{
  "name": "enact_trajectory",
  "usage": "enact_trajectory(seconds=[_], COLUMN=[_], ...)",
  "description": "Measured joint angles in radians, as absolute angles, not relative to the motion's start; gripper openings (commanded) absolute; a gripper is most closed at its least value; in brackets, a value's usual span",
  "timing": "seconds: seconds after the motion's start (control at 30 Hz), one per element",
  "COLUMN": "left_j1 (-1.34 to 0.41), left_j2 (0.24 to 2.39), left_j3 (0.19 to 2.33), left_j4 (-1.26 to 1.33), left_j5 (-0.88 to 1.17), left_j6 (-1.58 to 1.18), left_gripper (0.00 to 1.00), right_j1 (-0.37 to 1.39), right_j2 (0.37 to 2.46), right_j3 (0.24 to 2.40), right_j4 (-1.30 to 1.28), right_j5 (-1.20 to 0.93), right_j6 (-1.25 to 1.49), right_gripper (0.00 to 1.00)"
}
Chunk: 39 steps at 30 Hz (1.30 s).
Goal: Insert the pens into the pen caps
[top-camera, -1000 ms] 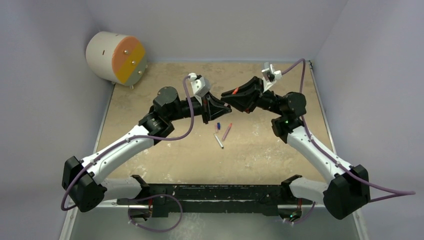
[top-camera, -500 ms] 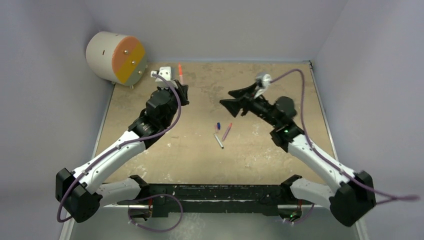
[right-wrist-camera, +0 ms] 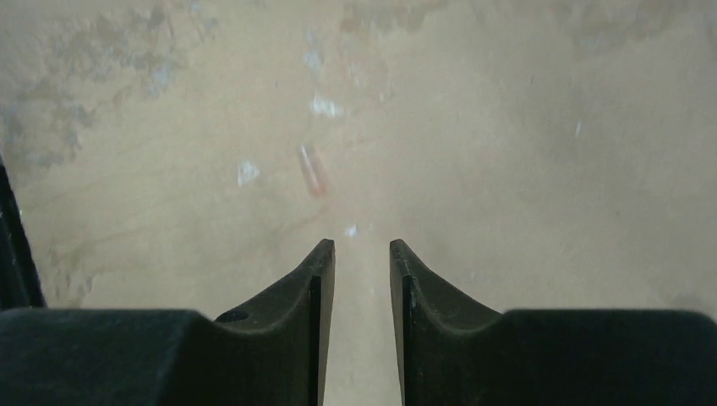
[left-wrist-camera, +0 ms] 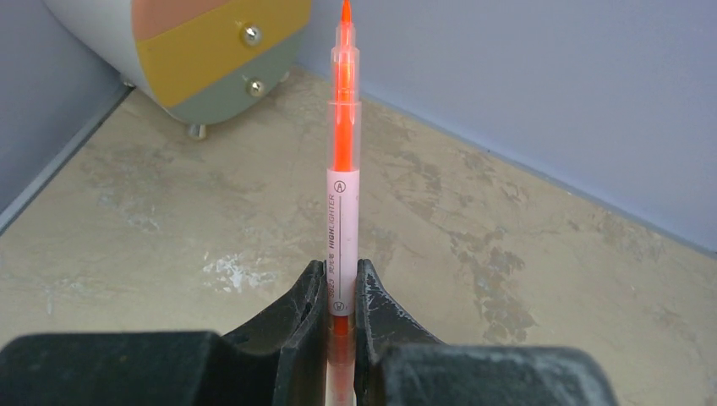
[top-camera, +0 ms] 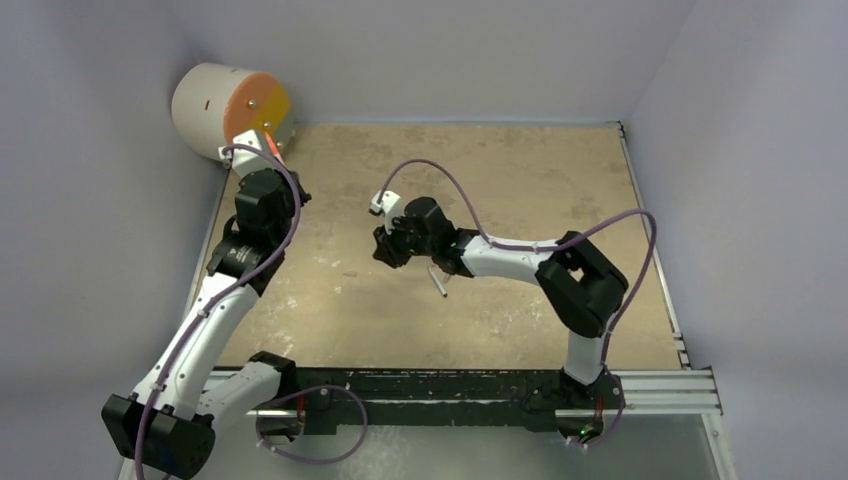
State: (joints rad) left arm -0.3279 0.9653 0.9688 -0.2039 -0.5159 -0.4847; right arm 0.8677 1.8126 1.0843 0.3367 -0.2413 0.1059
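A mottled tan tabletop [top-camera: 520,170] is boxed in by plain, pale lilac-grey walls [top-camera: 450,50]. A cream drum [top-camera: 205,105] with a face banded orange, yellow and grey-green lies on its side in the far left corner. Opposite the drum, a black rail [top-camera: 450,385] runs along the near edge. The light is soft and even.

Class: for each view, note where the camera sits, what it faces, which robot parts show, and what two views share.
Top external: above and behind the arms, looking down on the table; both show.
Left wrist: faces the far wall past the left gripper, shut on the orange pen.
Right wrist: faces down at the pinkish-red cap past the open right gripper.
Shared: top and left wrist show the drum.
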Motion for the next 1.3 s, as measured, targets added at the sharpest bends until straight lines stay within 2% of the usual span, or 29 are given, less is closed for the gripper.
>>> enact_trajectory(seconds=[0.23,0.4,0.7,1.3], left_j1=[-0.233,-0.200,-0.070,-0.046], left_j2=[1.018,1.021,0.997,0.997], left_j3=[0.945,0.933,0.975,0.967], left_j4=[-0.228,-0.252,-0.312,-0.323], left_j5=[-0.330,-0.289,-0.236,-0.122], left_j6=[-0.518,-0.540,-0.541,-0.540], left_gripper=[0.00,0.00,0.00,0.00], right_j1=[0.913,0.947,0.980,0.985], right_j2=[1.955,2.037,2.132,2.193], right_j3=[1.301,1.383,1.420,1.462], right_j4=[0.327,0.301,0.265,0.230], right_j5=[-0.226,-0.217,-0.215,-0.170], right_j6=[0.040,0.014,-0.004,-0.027], right_gripper=[0.38,0.39,0.39,0.36])
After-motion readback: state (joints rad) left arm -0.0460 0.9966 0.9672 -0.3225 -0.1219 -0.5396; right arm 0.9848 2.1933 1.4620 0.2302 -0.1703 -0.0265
